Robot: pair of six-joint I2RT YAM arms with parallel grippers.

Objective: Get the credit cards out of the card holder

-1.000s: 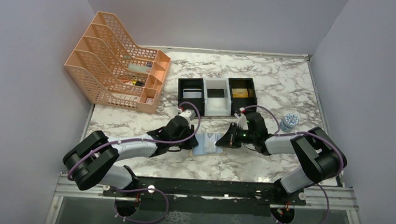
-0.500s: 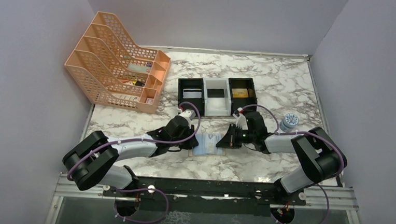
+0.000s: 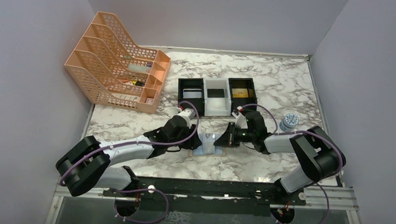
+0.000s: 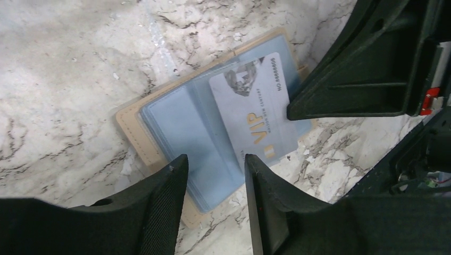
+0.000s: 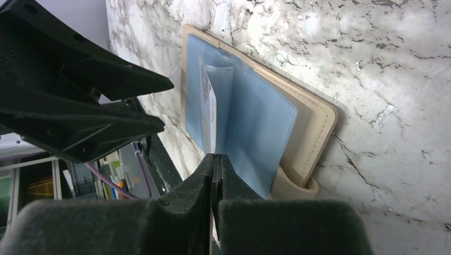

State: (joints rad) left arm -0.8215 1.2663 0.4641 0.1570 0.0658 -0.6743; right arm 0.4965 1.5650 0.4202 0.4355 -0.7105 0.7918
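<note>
Tan-brown folding card holder (image 4: 175, 127) lay open on the white marble table (image 4: 64, 64), between my two arms, with its grey-blue inside facing up. A white plastic VIP card (image 4: 255, 111) stuck out of it, tipped up. My right claw (image 5: 214, 159) was pressed together, pinching that card's edge. My left claw (image 4: 215, 162) hung just over the holder, fingers spread, holding nothing. Black and white box trays (image 3: 216, 95) sat further back.

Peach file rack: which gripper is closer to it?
Left. The left gripper is off the rack's near right corner; the right gripper lies farther right, beyond the card holder.
</note>
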